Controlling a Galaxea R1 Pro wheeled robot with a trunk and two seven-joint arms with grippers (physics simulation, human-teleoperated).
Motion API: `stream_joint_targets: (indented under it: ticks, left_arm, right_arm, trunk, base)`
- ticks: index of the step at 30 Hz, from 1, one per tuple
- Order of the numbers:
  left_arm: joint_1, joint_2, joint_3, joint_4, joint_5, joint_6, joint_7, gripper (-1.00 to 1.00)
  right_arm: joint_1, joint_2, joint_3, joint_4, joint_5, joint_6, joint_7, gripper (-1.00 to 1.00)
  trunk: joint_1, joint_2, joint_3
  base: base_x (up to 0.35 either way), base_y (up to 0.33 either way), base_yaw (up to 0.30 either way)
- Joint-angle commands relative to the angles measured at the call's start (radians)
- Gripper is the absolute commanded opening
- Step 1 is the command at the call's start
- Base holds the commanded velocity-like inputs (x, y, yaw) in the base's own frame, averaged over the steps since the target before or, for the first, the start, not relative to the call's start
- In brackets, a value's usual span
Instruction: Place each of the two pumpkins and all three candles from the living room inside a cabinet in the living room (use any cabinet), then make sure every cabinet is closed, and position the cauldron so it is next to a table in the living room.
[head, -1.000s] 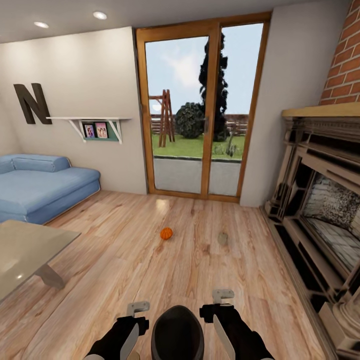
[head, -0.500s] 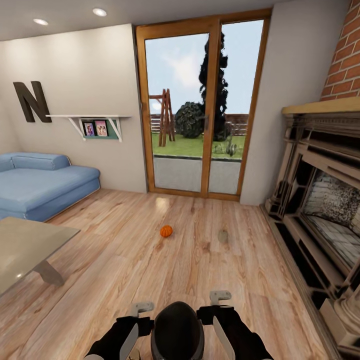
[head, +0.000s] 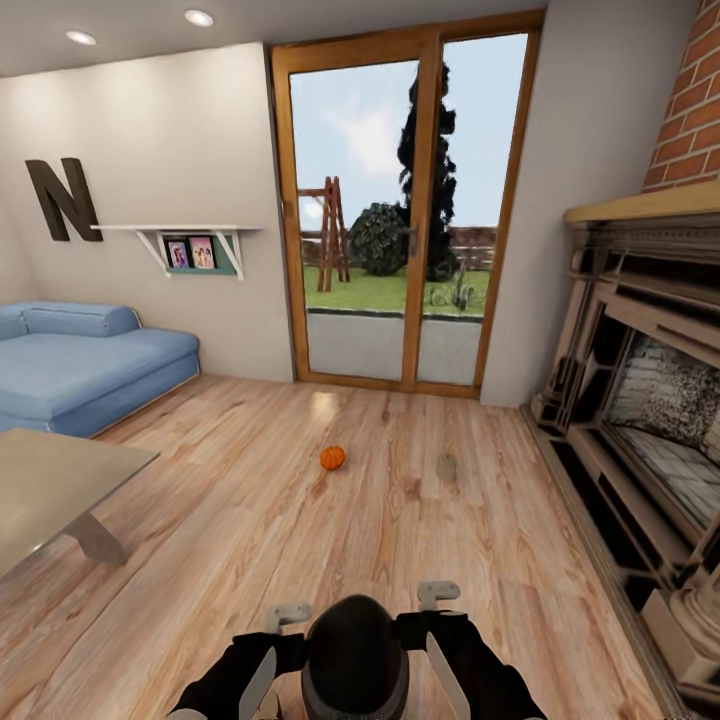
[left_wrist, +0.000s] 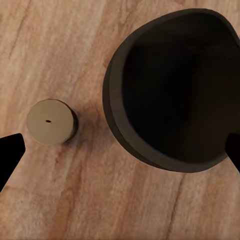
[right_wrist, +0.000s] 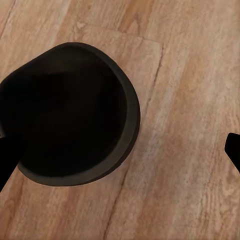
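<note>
Cauldron (head: 355, 655) sits between both hands, left (left_wrist: 120, 155) and right (right_wrist: 120, 155), fingers apart; judged rigid, heavy, smooth-walled, best gripped at the rim; a candle (left_wrist: 51, 122) stands beside it.

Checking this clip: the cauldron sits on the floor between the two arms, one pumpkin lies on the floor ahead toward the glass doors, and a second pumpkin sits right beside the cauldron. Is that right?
Not quite. The thing beside the cauldron is a candle, a squat grey-brown stub, as the left wrist view shows. The rest holds: the cauldron sits on the floor between the arms, and one pumpkin lies ahead toward the glass doors.
</note>
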Motion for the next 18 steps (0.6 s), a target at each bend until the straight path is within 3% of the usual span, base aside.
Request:
stream_joint_targets:
  ticks: [1,18]
  left_arm:
    - [0.0,0.0,0.0,0.0,0.0,0.0,0.0,1.0]
    - [0.0,-0.001,-0.001,0.002,0.0,-0.003,0.0,1.0]
  right_arm:
    - [0.0,0.0,0.0,0.001,0.0,0.0,0.0,1.0]
    - [0.0,0.0,0.002,0.029,0.0,-0.002,0.0,1.0]
  trunk:
    - [0.004,-0.007,-0.003]
    - [0.069,-0.126,-0.056]
  base:
    - [0.0,0.0,0.0]
    - [0.0,0.0,0.0]
